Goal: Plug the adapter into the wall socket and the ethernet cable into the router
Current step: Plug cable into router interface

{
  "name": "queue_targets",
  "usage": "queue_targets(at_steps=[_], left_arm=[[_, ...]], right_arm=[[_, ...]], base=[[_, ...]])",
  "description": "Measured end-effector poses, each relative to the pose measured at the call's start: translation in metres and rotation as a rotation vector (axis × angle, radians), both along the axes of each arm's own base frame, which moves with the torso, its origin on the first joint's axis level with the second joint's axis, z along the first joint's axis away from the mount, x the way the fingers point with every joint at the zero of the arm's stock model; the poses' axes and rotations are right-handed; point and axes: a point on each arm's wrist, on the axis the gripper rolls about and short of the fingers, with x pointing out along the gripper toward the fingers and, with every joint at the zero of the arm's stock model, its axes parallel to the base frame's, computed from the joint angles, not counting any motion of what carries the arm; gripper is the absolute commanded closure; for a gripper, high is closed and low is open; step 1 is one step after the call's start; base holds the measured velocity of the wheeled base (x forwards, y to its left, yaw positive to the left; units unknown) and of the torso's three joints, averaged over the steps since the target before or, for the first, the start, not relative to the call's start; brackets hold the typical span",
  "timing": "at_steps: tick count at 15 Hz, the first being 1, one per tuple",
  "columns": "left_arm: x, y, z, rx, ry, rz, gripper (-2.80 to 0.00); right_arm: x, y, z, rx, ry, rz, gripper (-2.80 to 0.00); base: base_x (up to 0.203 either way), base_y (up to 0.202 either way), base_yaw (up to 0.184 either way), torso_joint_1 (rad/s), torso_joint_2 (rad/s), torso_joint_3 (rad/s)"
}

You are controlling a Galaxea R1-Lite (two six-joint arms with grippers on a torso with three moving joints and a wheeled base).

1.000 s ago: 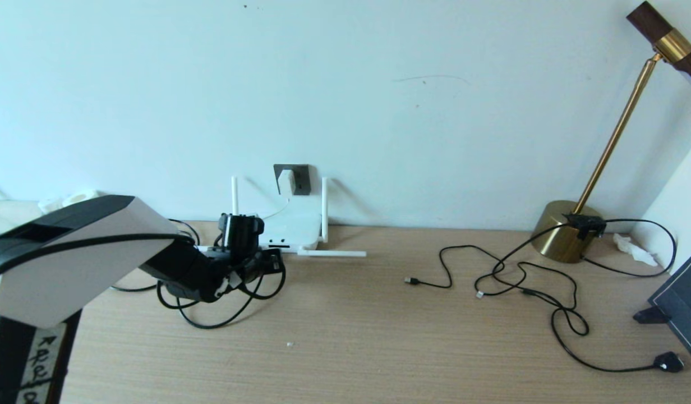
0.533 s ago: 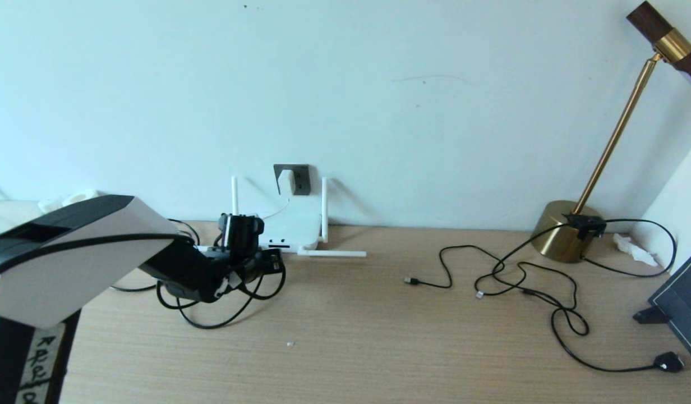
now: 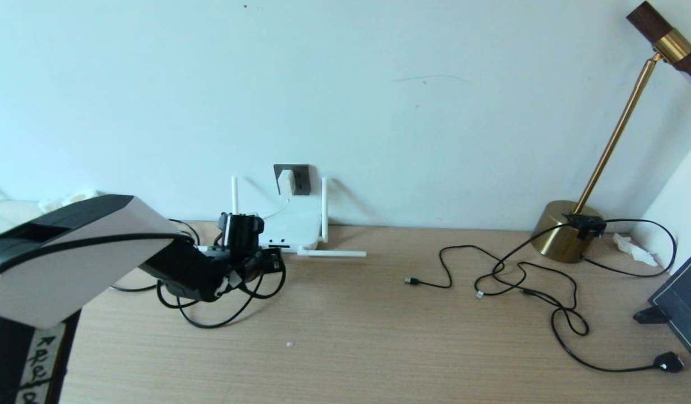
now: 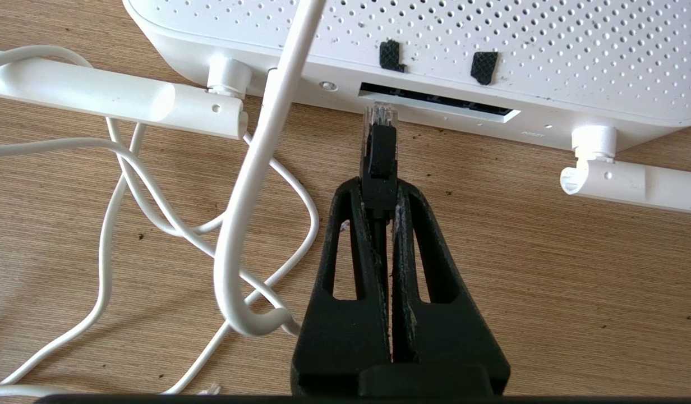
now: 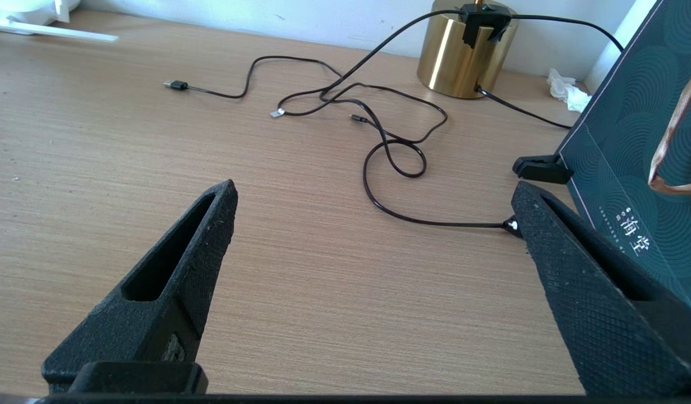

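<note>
Status, near to far. My right gripper (image 5: 373, 224) is parked well up over the bare table (image 3: 379, 336) on the right side, jaws spread wide, nothing between them; the loose thin black cables (image 3: 525, 286) and the brass lamp base (image 3: 567, 231) beyond it aren't part of the job. My left gripper (image 4: 379, 188) is at far left, low on the table, jaws clenched on the ethernet cable (image 4: 381, 163) just behind its plug, slack looped on the table beside the arm. The clear tip sits right at the mouth of the router (image 3: 289, 230)'s dark port slot, roughly lined up with the left end of it; I can't tell if it's touching or started in, but it's clearly not seated. Further back, the adapter (image 3: 286, 181) is already on the wall socket (image 3: 293, 179), white cord dropping to the router. So I'd call the power half done; left is a straight push to seat the plug, then let go.
</note>
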Motion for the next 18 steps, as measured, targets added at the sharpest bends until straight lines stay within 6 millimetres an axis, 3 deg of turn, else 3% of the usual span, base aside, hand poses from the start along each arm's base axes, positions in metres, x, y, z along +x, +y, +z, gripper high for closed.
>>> queue_targets(at_steps=[18], left_arm=[[0.0043, -0.0013, 0.0018, -0.004, -0.013, -0.001, 0.00]], right_arm=[[0.0000, 0.0000, 0.0001, 0.000, 0.000, 0.000, -2.80]], base=[[0.000, 0.000, 0.000, 0.000, 0.00, 0.000]])
